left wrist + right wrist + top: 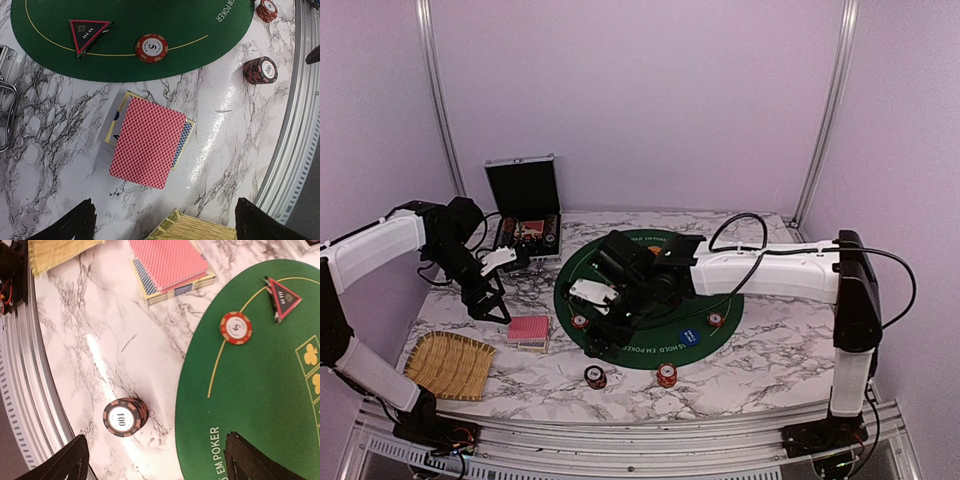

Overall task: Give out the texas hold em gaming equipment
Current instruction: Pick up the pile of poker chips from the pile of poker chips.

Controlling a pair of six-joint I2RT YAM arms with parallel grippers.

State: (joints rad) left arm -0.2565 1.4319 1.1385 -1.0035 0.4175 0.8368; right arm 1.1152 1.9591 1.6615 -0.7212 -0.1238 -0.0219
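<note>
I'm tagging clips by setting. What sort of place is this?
Probably a robot test cell, not a card room: bare lilac walls with aluminium frame rails, a marble-patterned table, and a green poker mat staged on it.

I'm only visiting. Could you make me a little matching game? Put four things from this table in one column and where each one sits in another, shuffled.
Things:
1. card deck
2. blue button
3. straw tray
4. silver case

Places:
A. on the green mat
B. standing open at the back of the table
C. at the near left corner
D. on bare table between the straw tray and the green mat

Pairs: 1-D, 2-A, 3-C, 4-B
</note>
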